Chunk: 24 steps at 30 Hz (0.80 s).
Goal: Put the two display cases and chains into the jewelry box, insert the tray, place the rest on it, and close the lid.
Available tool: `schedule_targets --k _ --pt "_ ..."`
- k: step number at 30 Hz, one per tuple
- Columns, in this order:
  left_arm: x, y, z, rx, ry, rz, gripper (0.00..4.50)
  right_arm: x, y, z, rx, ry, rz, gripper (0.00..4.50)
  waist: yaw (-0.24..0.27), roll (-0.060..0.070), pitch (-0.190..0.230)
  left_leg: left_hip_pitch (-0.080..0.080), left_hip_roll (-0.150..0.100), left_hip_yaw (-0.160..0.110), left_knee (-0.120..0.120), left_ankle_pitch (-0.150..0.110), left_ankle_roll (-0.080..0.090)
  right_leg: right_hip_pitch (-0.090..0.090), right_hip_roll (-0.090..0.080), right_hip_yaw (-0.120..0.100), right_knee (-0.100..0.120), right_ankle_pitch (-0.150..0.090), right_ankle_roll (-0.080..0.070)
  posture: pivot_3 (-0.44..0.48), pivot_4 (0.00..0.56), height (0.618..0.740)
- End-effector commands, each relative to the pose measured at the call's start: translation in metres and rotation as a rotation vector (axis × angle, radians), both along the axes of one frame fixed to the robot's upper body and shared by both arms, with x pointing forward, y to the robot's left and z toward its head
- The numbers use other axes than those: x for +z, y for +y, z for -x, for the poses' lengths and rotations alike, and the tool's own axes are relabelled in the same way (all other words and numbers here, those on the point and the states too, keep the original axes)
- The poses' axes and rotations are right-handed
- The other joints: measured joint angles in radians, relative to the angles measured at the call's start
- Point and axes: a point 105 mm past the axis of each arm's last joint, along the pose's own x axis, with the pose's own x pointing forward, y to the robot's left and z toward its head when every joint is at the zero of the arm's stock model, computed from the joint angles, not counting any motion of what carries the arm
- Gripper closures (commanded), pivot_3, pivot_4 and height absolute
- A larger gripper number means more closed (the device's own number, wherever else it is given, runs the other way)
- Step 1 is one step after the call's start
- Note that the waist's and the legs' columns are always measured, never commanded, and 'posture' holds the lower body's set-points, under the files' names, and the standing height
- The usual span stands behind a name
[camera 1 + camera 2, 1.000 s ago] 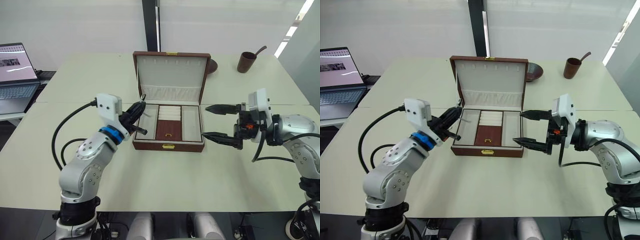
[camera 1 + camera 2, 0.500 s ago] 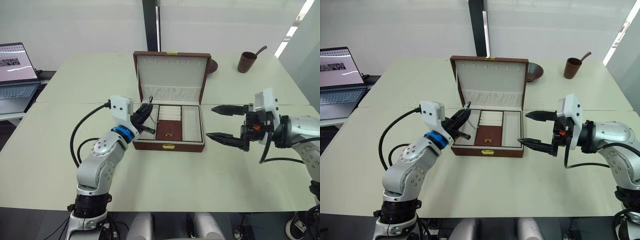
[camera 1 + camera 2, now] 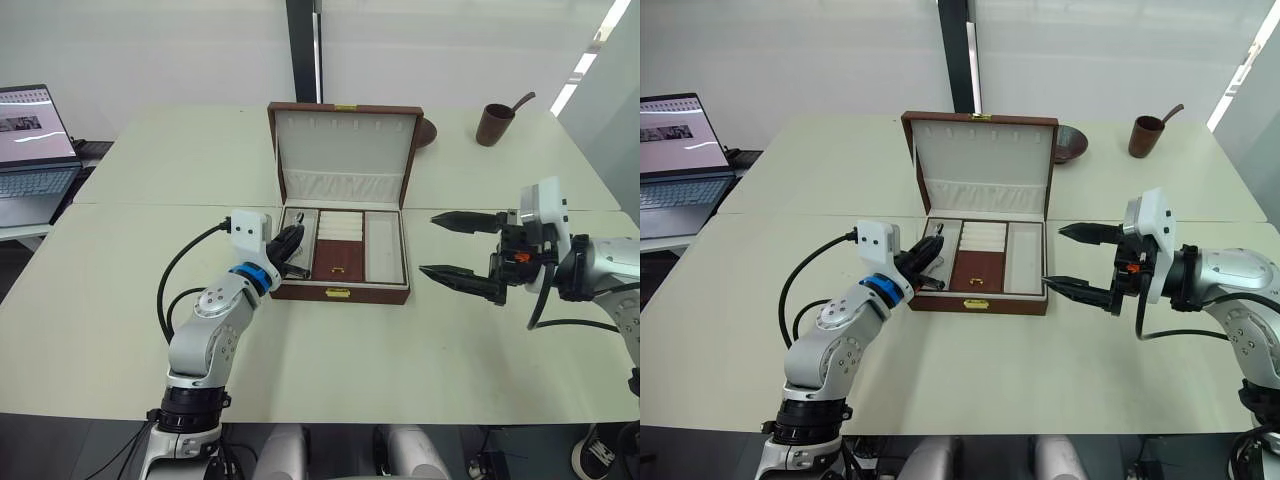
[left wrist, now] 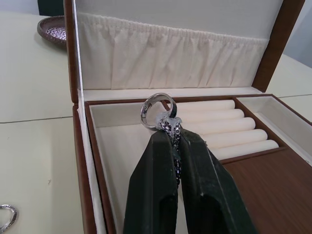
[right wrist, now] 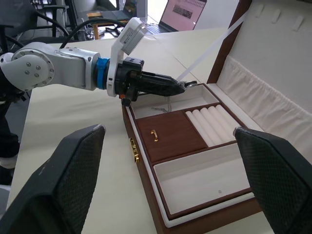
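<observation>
Left hand pinched closed on a chain: thin silver links gripped between the two black fingers, small shiny ring sticking out past the tips. In the right wrist view the chain hangs down from the tips into the cream-lined left compartment of the tray. Tray sits inside the jewelry box: brown smooth middle panel with a small gold piece, row of cream padded rolls behind it, plain cream compartment on the right side.

Box is glossy reddish-brown wood-grain, gold clasp on the front wall, set mid-bench. Lid stands upright at the back, cream inside, gathered fabric pocket along its lower part.

Right hand spread wide, holding nothing, hovering over the bench just right of the box, fingers textured black.

Second small ring lies on the bench left of the box. Dark round dish behind the lid, brown cup near the far right corner.
</observation>
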Motion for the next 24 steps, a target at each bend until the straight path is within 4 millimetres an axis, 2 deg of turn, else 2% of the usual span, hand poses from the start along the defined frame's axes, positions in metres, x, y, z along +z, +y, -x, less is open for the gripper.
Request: schedule_targets --k 1,7,10,21,24 --pt "0.009 -0.003 -0.001 -0.01 -0.046 -0.011 4.47 0.009 -0.001 0.004 -0.003 -0.051 0.002 0.0 0.0 0.0 0.0 0.0 0.0 0.0 0.0 0.0 0.0 0.0 0.0 0.0 0.0 0.0 0.0 0.0 0.15 0.74" --pt "0.009 -0.002 -0.006 0.006 -0.047 -0.018 4.47 0.009 -0.003 0.002 -0.015 -0.055 -0.009 0.0 0.0 0.0 0.0 0.0 0.0 0.0 0.0 0.0 0.0 0.0 0.0 0.0 0.0 0.0 0.0 0.0 0.15 0.74" --pt "0.011 -0.002 -0.007 0.006 -0.054 -0.01 3.67 0.009 -0.003 0.002 -0.019 -0.058 -0.013 0.0 0.0 0.0 0.0 0.0 0.0 0.0 0.0 0.0 0.0 0.0 0.0 0.0 0.0 0.0 0.0 0.0 0.15 0.74" --pt "0.028 -0.008 0.003 -0.074 -0.083 0.006 0.05 0.008 -0.002 0.001 -0.012 -0.052 -0.02 0.0 0.0 0.0 0.0 0.0 0.0 0.0 0.0 0.0 0.0 0.0 0.0 0.0 0.0 0.0 0.0 0.0 0.15 0.74" --pt "0.03 -0.007 0.004 -0.079 -0.078 0.014 0.02 0.008 -0.001 0.001 -0.009 -0.053 -0.019 0.0 0.0 0.0 0.0 0.0 0.0 0.0 0.0 0.0 0.0 0.0 0.0 0.0 0.0 0.0 0.0 0.0 0.15 0.74"
